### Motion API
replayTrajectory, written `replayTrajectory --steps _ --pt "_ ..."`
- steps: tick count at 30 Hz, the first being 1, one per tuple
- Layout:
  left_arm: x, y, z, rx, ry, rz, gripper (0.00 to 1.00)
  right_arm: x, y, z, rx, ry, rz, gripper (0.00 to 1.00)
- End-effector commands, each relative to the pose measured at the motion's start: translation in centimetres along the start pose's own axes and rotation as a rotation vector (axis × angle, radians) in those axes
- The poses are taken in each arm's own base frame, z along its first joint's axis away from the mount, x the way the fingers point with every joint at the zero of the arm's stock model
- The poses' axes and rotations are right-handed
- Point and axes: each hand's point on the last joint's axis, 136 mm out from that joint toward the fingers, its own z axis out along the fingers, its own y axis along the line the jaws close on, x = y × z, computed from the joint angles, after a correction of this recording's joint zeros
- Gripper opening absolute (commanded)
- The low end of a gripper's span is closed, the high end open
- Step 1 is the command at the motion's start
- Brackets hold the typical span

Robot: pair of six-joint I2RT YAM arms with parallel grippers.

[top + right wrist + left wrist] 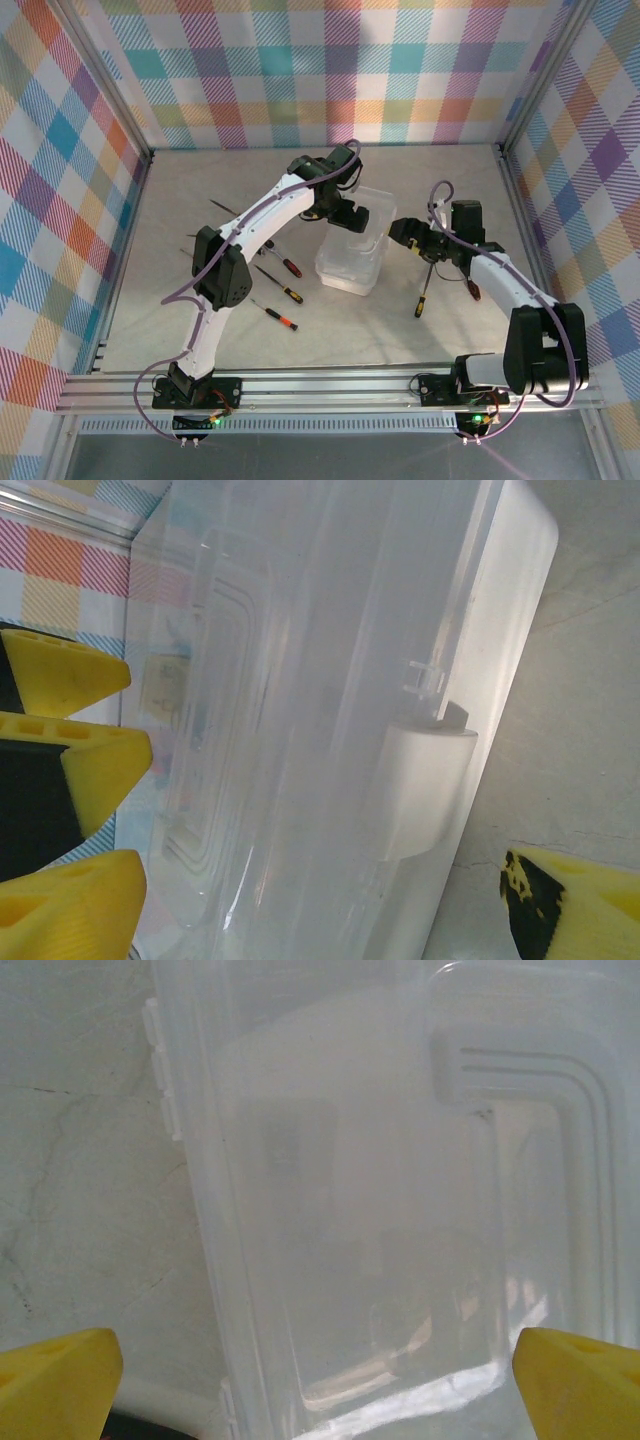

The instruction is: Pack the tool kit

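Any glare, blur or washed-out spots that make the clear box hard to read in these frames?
Top external: even soft light, sharp; the clear box looks pale but its outline is plain. Left wrist: box milky and low in contrast, bright glare streaks low in the frame. Right wrist: box close and hazy, the patterned wall showing through it, its latch distinct.

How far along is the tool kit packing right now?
Done: nothing, the clear box looks empty. In hand: nothing; the open left claw hangs over the box, the open right claw beside it. Left: screwdrivers lie on the table either side, all to be packed.
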Motion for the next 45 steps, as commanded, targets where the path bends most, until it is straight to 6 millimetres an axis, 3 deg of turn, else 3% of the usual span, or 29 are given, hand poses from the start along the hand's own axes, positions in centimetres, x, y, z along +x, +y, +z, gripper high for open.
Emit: replayTrajectory --steps 1,11,20,28,38,45 --pt "-0.6 -0.4 -3.4 -0.001 -0.055 0.02 1.0 0.1 -0.2 -0.7 0.026 -0.013 -0.019 0.91" --pt "-0.5 -0.9 -2.4 0.012 -0.034 0.021 1.0 -0.1 -0.8 -1.3 0.054 -0.029 -0.03 0.96" --pt "0.7 -2.0 1.0 0.061 0.054 0.048 1.0 -0.2 -1.4 -1.1 0.031 -0.016 0.005 0.98" --pt "1.7 -0.4 4.0 -0.011 0.105 0.016 0.99 0.2 -1.5 -0.2 -0.01 0.01 0.034 0.97" --pt "3.8 1.9 4.7 0.127 0.116 -0.099 0.74 0.7 0.9 1.7 -0.283 0.074 0.094 0.97" --pt "4.9 2.9 4.9 0.182 0.12 -0.129 0.69 1.4 1.7 3.1 -0.382 0.136 0.122 0.97"
